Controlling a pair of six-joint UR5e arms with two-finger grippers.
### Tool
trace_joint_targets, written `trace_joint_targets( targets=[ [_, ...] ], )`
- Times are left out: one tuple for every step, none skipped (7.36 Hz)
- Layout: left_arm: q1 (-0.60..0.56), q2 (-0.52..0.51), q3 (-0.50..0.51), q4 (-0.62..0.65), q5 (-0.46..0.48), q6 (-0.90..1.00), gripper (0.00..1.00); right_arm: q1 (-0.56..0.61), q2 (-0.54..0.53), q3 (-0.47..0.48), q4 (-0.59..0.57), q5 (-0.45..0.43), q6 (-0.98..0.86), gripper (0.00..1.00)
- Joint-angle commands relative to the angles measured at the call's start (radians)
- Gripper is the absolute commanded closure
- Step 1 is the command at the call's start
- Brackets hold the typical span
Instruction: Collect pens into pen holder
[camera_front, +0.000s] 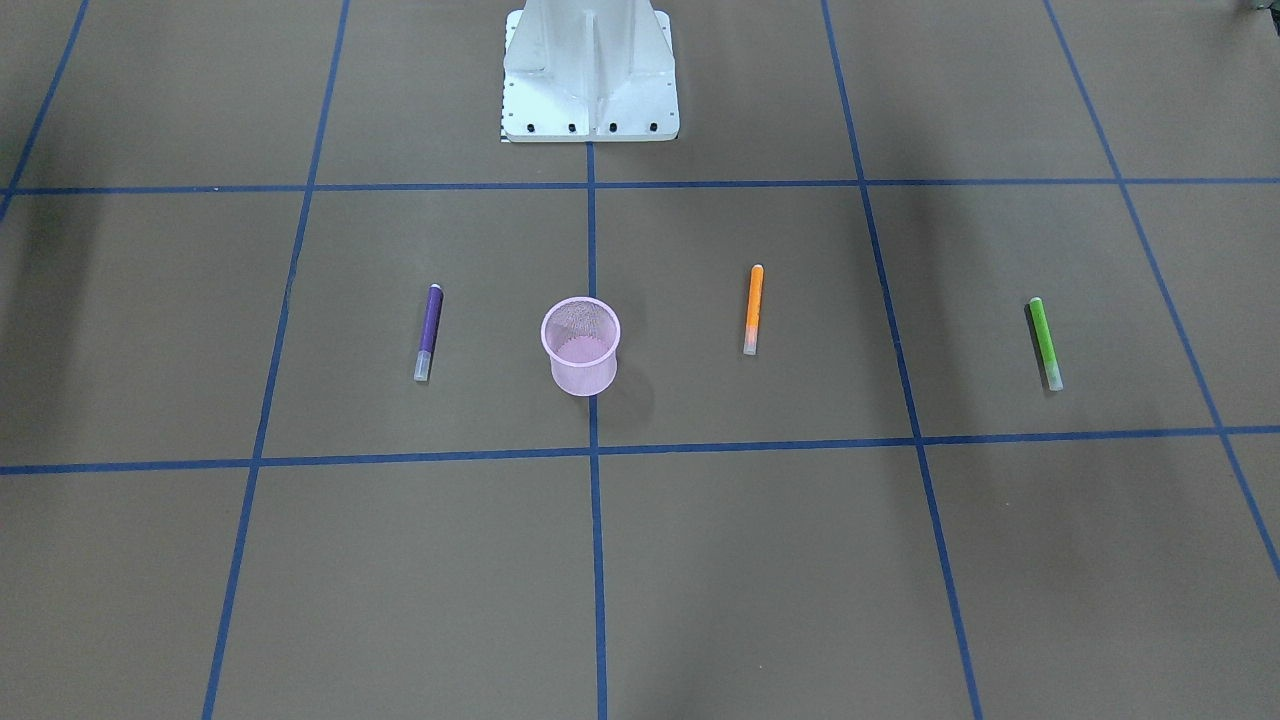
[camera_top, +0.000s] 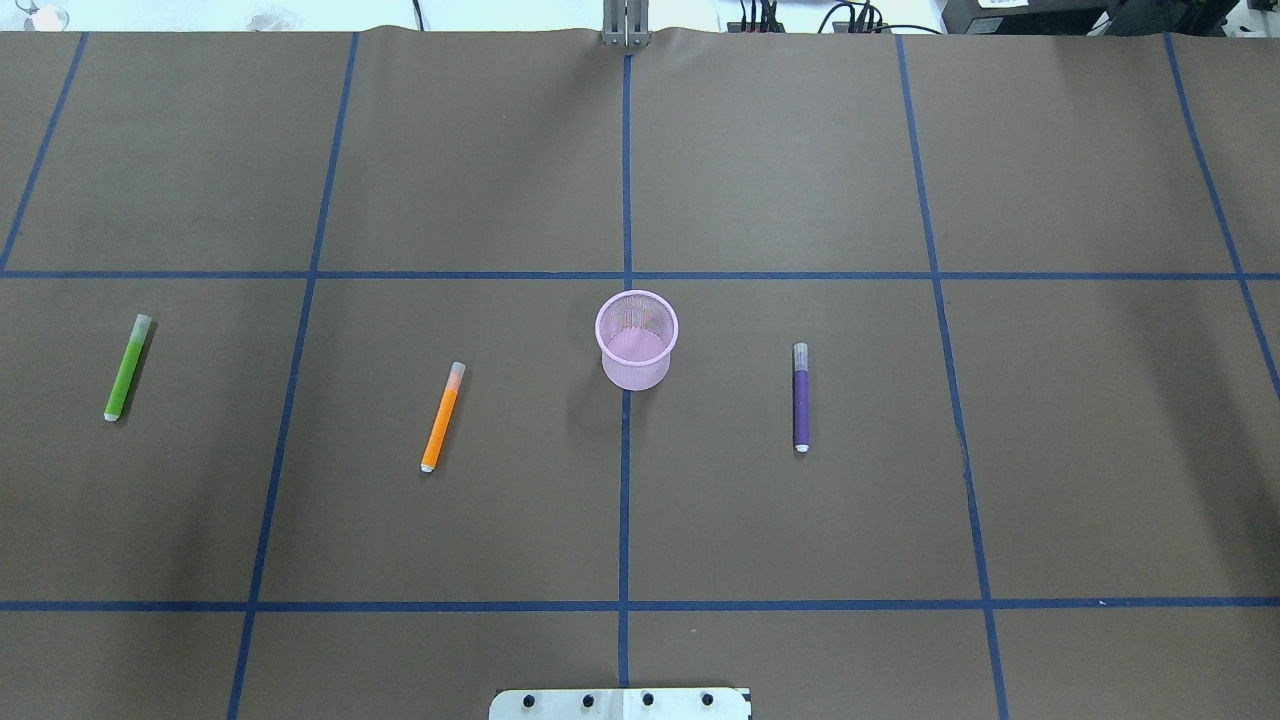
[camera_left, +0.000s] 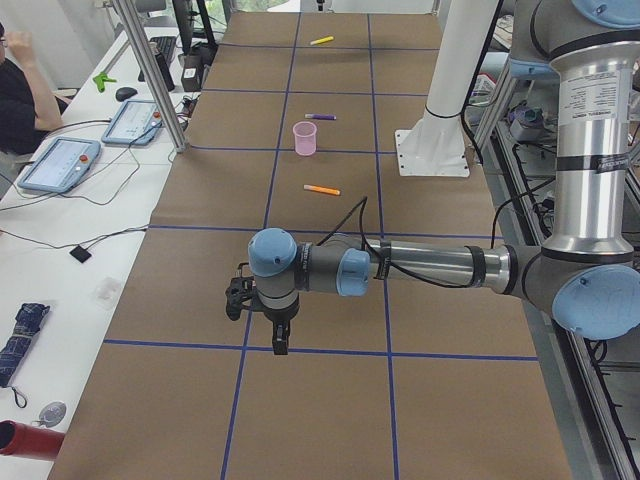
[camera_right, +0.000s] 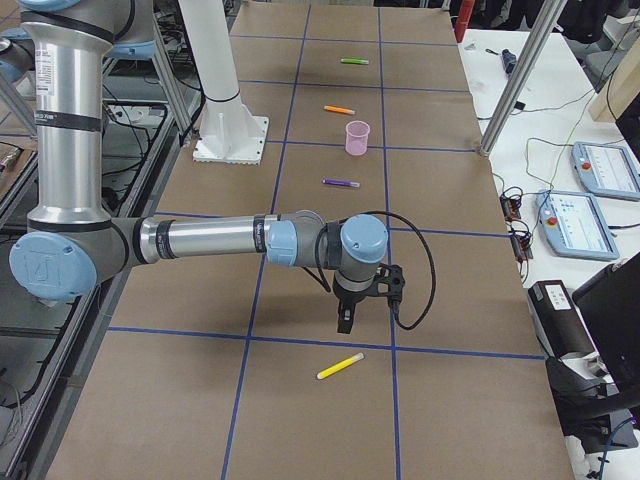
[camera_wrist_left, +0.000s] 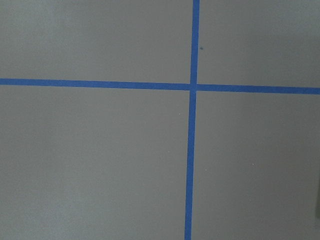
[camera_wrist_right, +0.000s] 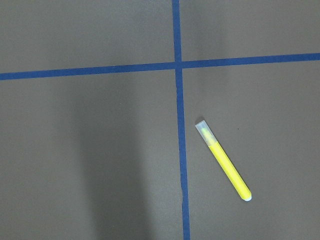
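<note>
Near the middle of the brown table (camera_top: 450, 150), upright on a blue tape line (camera_top: 625, 500): pink mesh pen holder (camera_top: 637, 372). Near it on the robot's right, flat on the paper: purple pen (camera_top: 801, 398). On the robot's left: orange pen (camera_top: 441, 418); well beyond that, green pen (camera_top: 127, 368). All apart from the holder, pale caps pointing away from the robot. Far out at the right end: yellow pen (camera_wrist_right: 224, 161), flat beside a tape crossing, and right gripper (camera_right: 345, 322) hanging above the table near it, pointing down. Left gripper (camera_left: 281, 343) hanging likewise over a tape line at the left end. Fingers of both seen only from the side: cannot tell how far open, but holding nothing.
</note>
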Motion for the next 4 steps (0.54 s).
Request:
trace_joint_targets(
  targets=[
    [0.0, 0.005, -0.002, -0.004, 0.001, 0.002, 0.0, 0.0, -0.002, 0.0, 0.0, -0.001, 0.0, 0.0],
    [0.0, 0.005, -0.004, -0.006, 0.0, 0.0, 0.0, 0.001, -0.002, 0.0, 0.0, -0.001, 0.0, 0.0],
    [0.0, 0.002, -0.004, 0.0, 0.0, -0.002, 0.0, 0.0, -0.002, 0.0, 0.0, -0.001, -0.001, 0.0],
    [0.0, -0.003, -0.004, 0.003, 0.0, 0.0, 0.0, 0.0, -0.002, -0.001, 0.002, -0.001, -0.006, 0.0]
  ],
)
